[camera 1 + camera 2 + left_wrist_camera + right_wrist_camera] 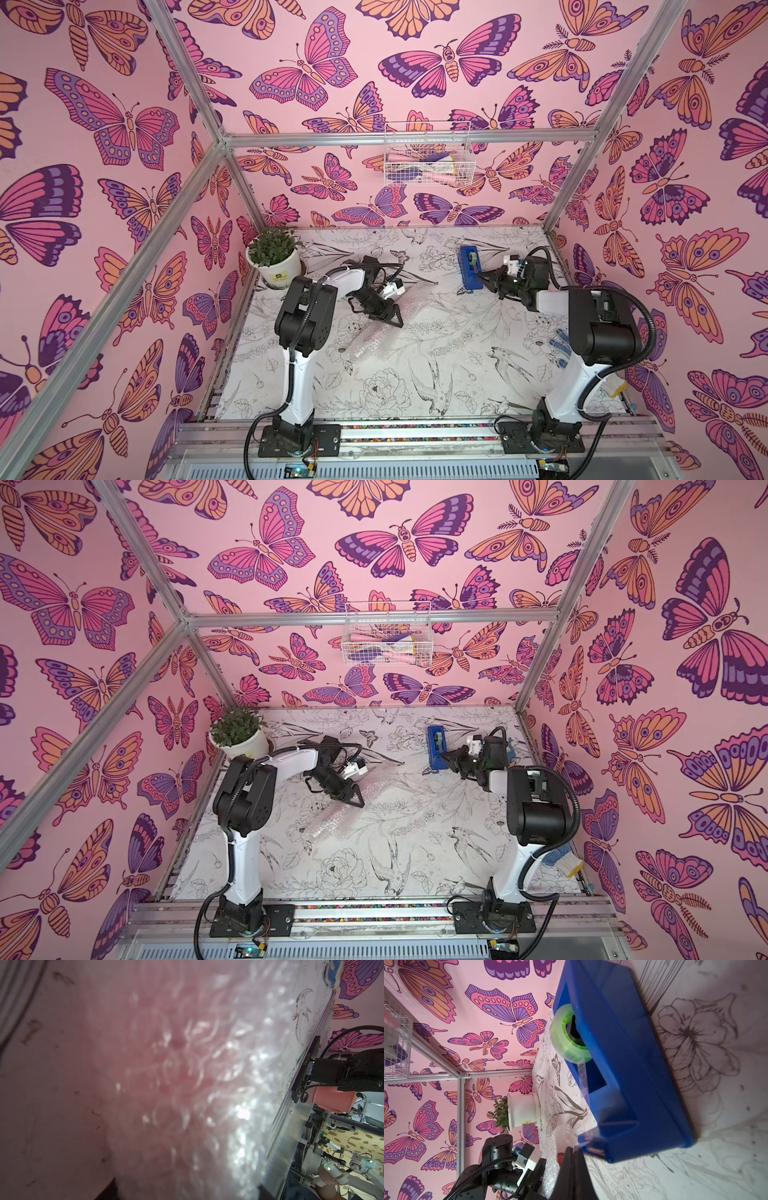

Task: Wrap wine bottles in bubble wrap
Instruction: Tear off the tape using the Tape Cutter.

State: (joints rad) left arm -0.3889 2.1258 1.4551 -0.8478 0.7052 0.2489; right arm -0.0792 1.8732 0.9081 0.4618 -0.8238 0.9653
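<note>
bubble wrap [187, 1084] at l gripper [397, 322], r gripper [478, 276] at dispenser [467, 268].

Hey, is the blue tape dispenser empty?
No, a green-cored roll of tape sits in the dispenser.

White arms [298, 386], black joints [305, 320], ribbed black cables [642, 332].

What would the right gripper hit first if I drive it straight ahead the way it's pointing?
The blue tape dispenser: the right gripper, jaws shut, points at its cutter end, nearly touching it, though the exact gap is unclear.
</note>
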